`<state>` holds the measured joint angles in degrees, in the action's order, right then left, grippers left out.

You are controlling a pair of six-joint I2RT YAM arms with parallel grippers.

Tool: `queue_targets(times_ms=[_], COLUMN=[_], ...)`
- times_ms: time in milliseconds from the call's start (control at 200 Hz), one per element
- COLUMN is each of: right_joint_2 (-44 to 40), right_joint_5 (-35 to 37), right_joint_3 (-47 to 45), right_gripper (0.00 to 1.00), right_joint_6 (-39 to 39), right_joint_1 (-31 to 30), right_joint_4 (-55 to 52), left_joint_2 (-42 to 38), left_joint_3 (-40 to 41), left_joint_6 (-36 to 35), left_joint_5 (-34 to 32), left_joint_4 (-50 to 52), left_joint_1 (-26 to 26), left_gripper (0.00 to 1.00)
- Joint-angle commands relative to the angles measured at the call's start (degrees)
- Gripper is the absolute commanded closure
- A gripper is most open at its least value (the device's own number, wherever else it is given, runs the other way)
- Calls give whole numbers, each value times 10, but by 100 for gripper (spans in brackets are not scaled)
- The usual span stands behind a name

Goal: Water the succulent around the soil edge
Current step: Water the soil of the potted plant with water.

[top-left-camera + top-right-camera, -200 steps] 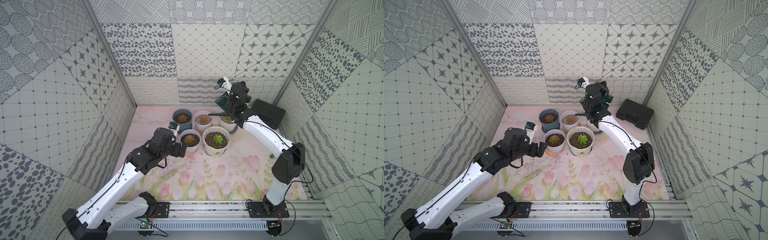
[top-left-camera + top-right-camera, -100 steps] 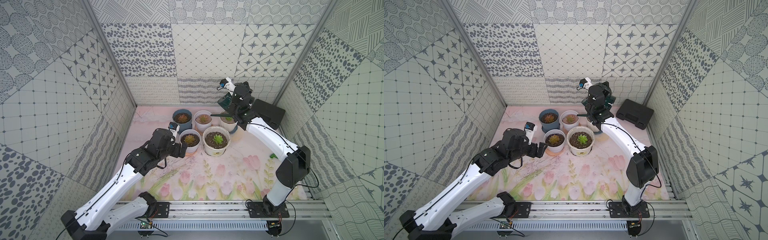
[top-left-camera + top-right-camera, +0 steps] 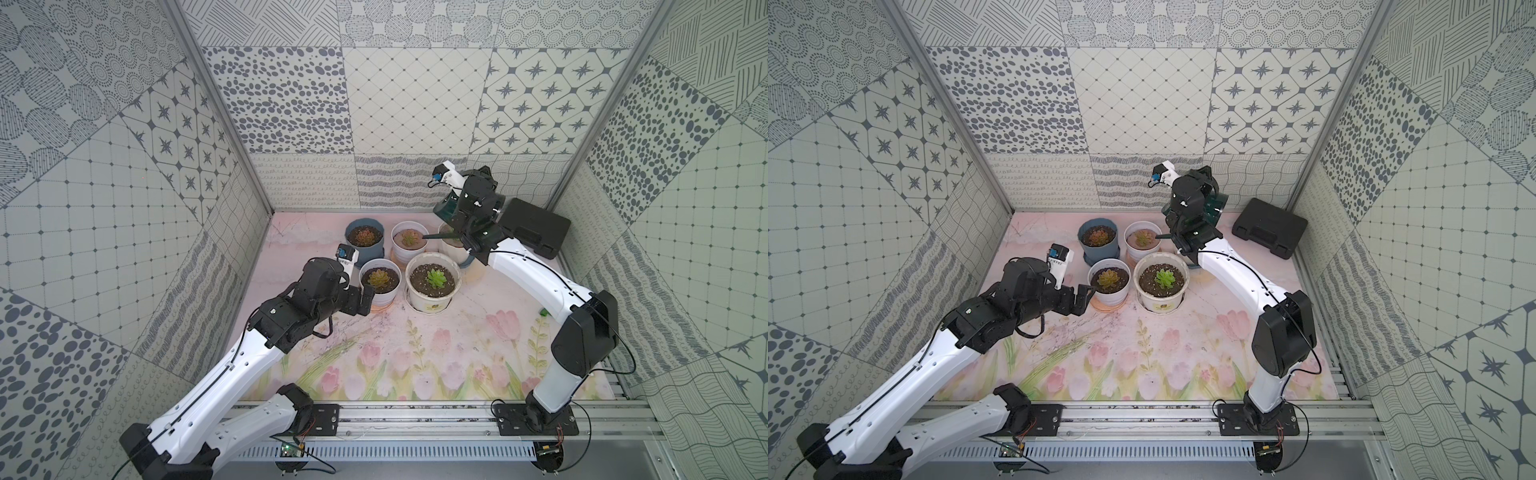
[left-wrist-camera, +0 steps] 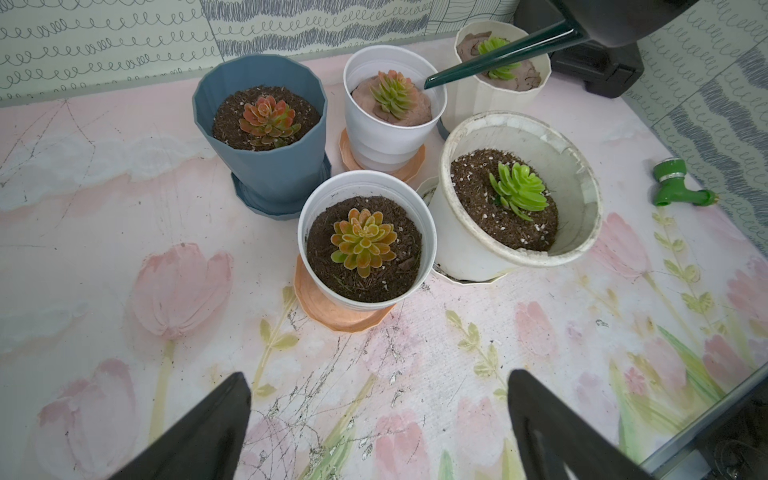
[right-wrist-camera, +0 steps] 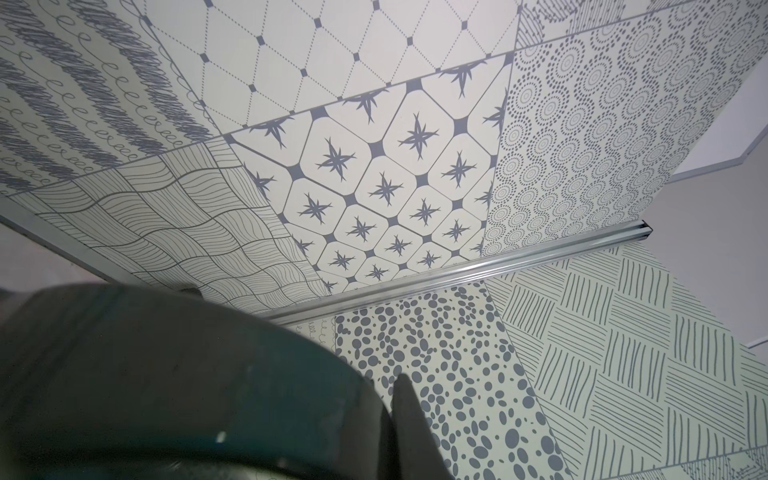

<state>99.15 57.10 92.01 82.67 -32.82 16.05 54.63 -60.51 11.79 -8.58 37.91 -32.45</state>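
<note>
Left wrist cam: right hand clamps the dark green plastic watering can, spout over the rim of the white round pot, left hand wide open, so probably a slow tilt next.

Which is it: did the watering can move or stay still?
Yes, slightly. The watering can dipped: its spout tip sits lower now, nearer the back white pot's rim.

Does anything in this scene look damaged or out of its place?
Yes. The large white pot has a chipped, stained rim. A green hose nozzle lies alone on the mat, away from the plants.
</note>
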Motion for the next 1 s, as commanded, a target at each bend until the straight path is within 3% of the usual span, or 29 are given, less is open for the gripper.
queue_targets(times_ms=[0, 395, 996], right_joint_2=[-25, -35, 55], right_joint_5=[-4, -9, -12], right_joint_3=[-3, -1, 108], right_gripper=[100, 100, 100], right_joint_6=[19, 10, -2], right_joint_1=[-13, -46, -59], right_joint_4=[57, 22, -6], left_joint_2=[-5, -8, -8], left_joint_3=[1, 3, 1], left_joint_6=[-12, -11, -19], left_joint_5=[9, 9, 6], left_joint_4=[-18, -20, -19], left_joint_1=[8, 9, 12], left_gripper=[1, 1, 0])
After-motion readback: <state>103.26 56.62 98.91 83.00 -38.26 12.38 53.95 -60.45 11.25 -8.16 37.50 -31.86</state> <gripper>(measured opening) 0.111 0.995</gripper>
